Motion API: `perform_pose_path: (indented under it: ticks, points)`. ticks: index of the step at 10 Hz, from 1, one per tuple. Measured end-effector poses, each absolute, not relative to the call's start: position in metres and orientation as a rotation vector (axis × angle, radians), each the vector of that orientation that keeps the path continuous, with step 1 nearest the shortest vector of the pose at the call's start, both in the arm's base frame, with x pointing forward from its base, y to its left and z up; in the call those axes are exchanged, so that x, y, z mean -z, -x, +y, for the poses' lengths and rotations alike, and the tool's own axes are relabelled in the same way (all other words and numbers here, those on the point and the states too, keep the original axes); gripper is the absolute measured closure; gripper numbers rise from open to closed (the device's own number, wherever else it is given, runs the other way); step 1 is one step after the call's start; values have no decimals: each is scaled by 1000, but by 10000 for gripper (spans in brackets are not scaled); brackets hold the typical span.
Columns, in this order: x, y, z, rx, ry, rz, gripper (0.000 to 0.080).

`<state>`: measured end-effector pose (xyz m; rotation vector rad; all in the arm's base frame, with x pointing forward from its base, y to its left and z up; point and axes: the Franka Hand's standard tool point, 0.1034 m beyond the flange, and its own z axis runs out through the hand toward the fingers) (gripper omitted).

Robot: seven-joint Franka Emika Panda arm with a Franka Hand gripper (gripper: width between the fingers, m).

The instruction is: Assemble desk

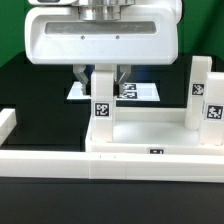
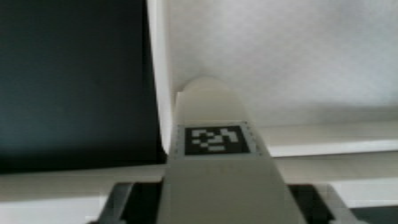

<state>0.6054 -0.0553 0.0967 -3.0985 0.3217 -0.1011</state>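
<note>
End effector (image 1: 101,77) clamped on upright leg (image 1: 102,100), long axis vertical, directly below it, standing in tabletop (image 1: 150,132) corner socket.

Standing on the tabletop (image 1: 150,132) near its corner on the exterior view's left: one leg (image 1: 103,100), directly under the gripper (image 1: 102,75), between its fingers. Well apart, toward the exterior view's right, two more legs (image 1: 202,95) upright, side by side. Behind the tabletop, flat on the table, the marker board (image 1: 138,91). In front, a border bar (image 1: 90,165).
</note>
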Motion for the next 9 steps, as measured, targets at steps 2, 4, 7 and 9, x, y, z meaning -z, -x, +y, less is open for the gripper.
perform_pose_path:
  ticks: [2,4,7,9]
  points:
    - [-97,-607,-64,146,3066,604,506]
    - [-97,-604,-67,118,3049,724,494]
    - [-97,-602,-69,102,3030,803,491]
    - [-97,-602,-68,100,3025,806,231]
